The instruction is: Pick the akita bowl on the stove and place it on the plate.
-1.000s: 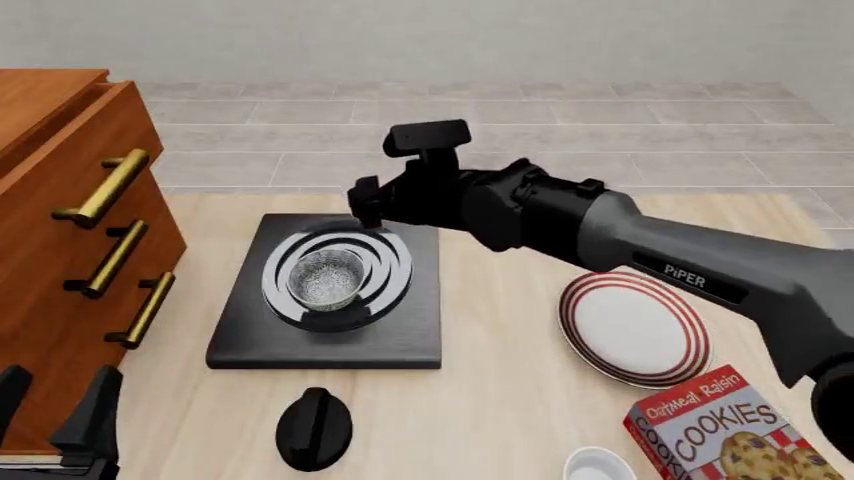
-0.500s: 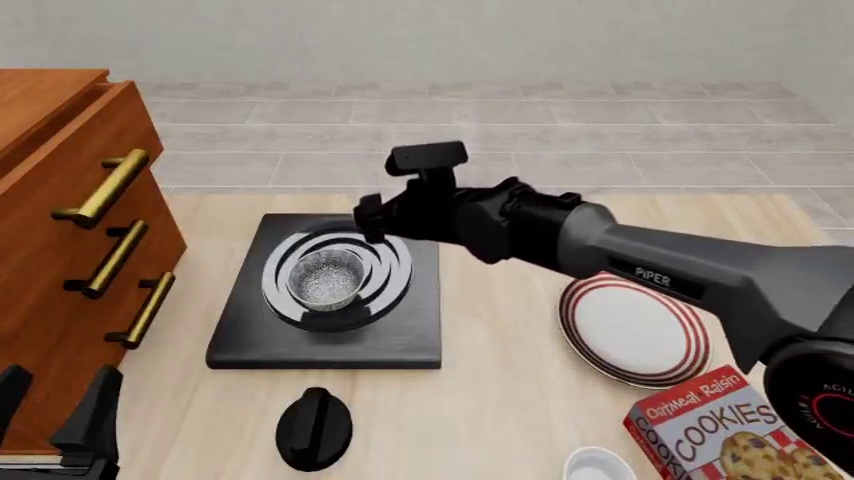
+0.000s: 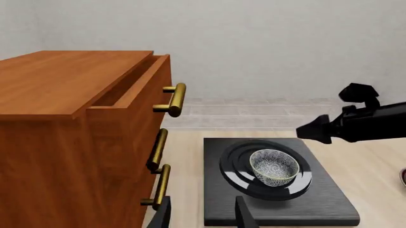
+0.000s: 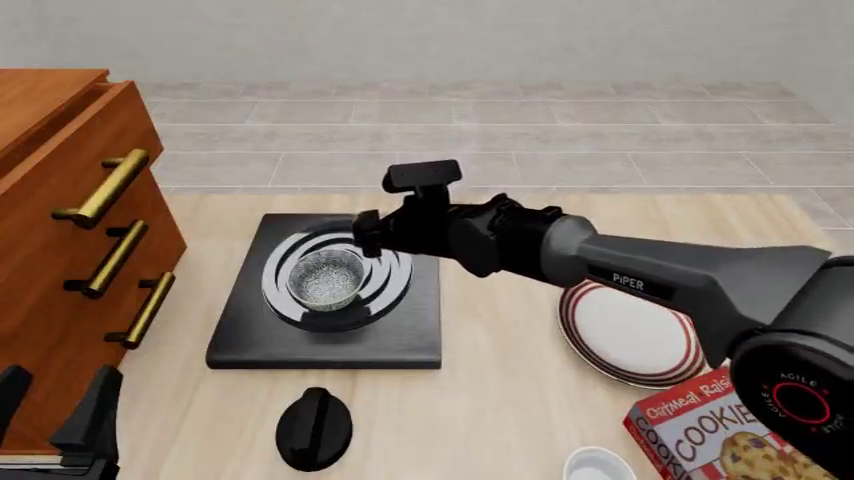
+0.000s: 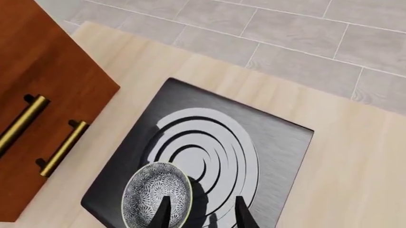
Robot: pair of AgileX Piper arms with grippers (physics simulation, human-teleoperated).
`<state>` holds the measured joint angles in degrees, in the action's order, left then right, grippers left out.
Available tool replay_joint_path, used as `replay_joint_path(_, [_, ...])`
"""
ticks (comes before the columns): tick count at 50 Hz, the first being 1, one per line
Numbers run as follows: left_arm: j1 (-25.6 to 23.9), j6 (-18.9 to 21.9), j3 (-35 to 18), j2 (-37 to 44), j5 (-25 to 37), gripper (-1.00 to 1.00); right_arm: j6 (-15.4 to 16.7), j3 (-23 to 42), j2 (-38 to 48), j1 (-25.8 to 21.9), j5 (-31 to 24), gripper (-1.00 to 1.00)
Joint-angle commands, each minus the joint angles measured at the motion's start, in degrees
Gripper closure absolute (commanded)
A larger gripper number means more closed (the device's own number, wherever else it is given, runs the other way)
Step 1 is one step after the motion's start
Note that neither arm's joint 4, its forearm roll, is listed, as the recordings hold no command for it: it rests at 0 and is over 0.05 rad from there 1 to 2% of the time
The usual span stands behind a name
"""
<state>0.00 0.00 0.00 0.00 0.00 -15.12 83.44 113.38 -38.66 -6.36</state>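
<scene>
The akita bowl, light with dark speckles outside and inside, sits on the burner rings of the black stove. My right gripper hovers open just behind and right of the bowl. In the right wrist view its fingers straddle the near rim of the bowl from above, without touching it. The red-striped plate lies to the right of the stove, partly under the right arm. My left gripper stays open at the near left edge, far from the bowl.
A wooden drawer cabinet with brass handles stands left of the stove. A round black knob lies in front of the stove. A cookie box and a plain white bowl sit at the near right.
My right arm has dropped lower and stretched forward, bringing its gripper down toward the bowl's right rim. The bowl and the left arm have not moved.
</scene>
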Motion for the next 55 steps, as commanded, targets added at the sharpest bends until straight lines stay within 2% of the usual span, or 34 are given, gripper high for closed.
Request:
replay_joint_path(1, [0.0,0.0,0.0,0.0,0.0,-1.0,-0.62,-0.32,0.96,-0.16,0.81,-1.0])
replay_joint_path(55, [0.0,0.0,0.0,0.0,0.0,-1.0,-1.74,3.39,7.48,-0.47,1.78,-1.0])
